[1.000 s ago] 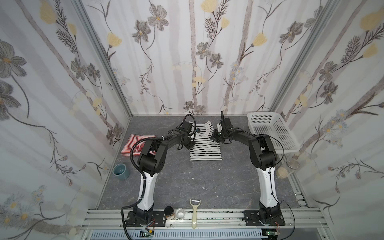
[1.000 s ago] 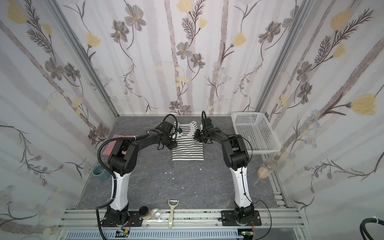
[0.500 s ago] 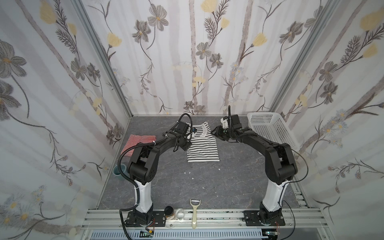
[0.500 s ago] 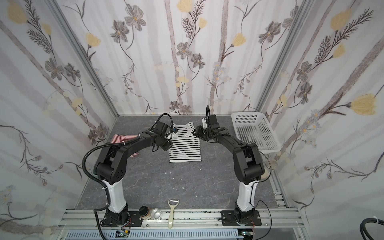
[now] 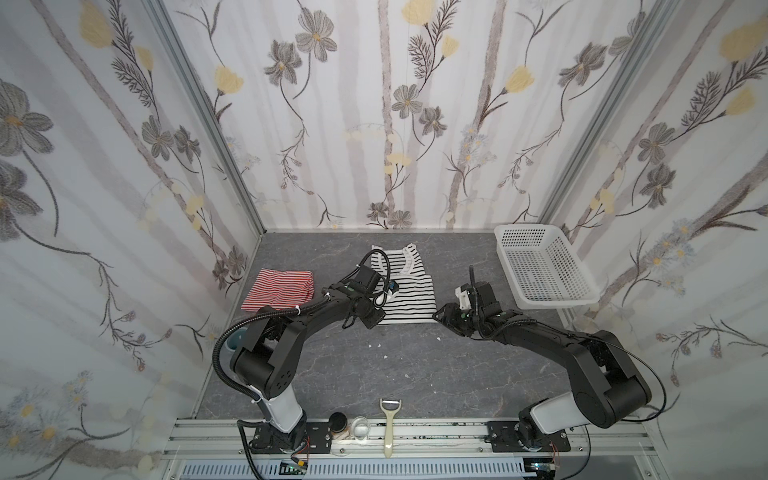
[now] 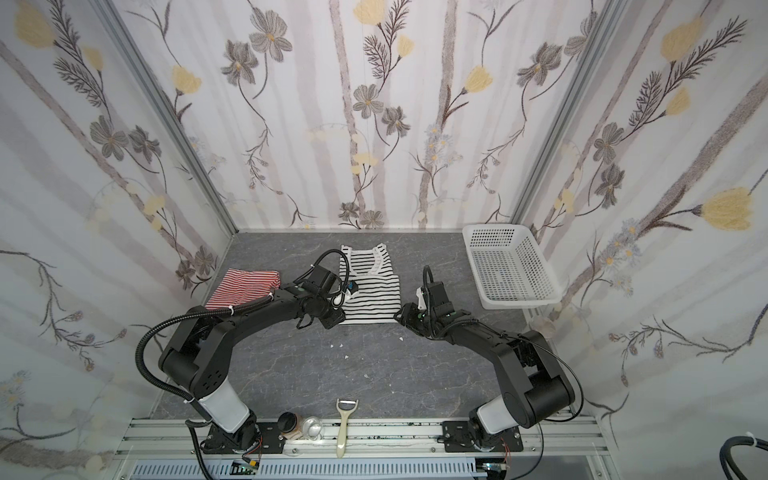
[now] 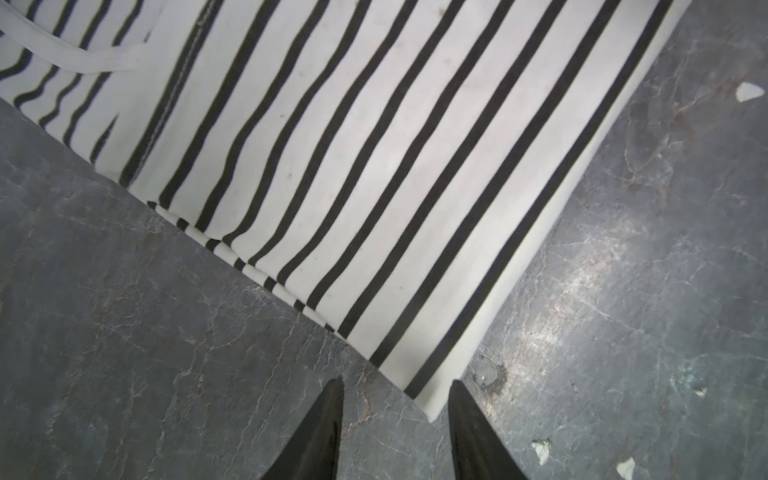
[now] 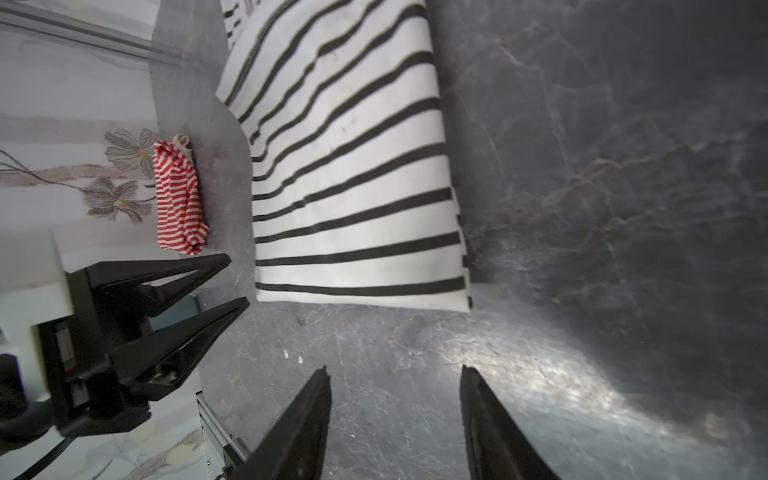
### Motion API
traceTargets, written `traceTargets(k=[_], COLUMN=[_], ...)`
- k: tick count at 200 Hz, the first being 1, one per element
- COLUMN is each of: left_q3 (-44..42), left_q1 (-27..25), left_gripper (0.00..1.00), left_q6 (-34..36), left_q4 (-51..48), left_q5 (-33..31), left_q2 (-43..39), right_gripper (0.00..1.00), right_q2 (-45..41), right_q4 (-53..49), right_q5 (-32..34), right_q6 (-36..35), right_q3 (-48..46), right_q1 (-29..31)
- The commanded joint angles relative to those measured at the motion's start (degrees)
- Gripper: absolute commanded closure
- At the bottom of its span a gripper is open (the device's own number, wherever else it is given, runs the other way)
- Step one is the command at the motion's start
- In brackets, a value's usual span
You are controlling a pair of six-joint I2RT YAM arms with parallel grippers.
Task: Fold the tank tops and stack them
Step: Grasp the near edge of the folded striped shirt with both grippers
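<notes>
A white perforated basket (image 5: pixel 559 300) sits empty at the far right of the grey marbled desk (image 5: pixel 415 374), against the flowered wall (image 5: pixel 386 124). On the metal rail (image 5: pixel 449 432) at the near edge lie a cream-handled peeler (image 5: pixel 389 428), a dark-lidded jar (image 5: pixel 338 423) and a small clear glass (image 5: pixel 360 427), close together. A teal cup (image 5: pixel 237 338) stands at the left edge. A few white scraps (image 5: pixel 385 357) dot the middle of the desk.

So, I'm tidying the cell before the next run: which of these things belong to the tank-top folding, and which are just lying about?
Part of the job:
- white tank top with black stripes, lying flat
- red-and-white striped tank top

Just lying about:
- white perforated basket
- peeler
- teal cup
- dark-lidded jar
- small clear container
</notes>
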Motion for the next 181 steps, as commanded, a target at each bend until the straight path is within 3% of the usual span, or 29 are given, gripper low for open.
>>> traceTargets(k=[1,181], left_q3=[-0.6,-2.1], left_q1=[-0.6,-2.6], left_gripper=[0.56,0.5], left_q6=[0.6,5.3], left_q4=[1.8,3.0], left_q5=[1.0,-3.7], left_q2=[0.0,4.5], right_gripper=[0.48,0.53], right_q2=[0.1,12.7], right_q4=[9.7,25.5], right_q5=[-0.6,-4.7], right_q6=[4.4,9.2], right_q3=[-2.9,-2.8], right_q1=[0.5,-1.3])
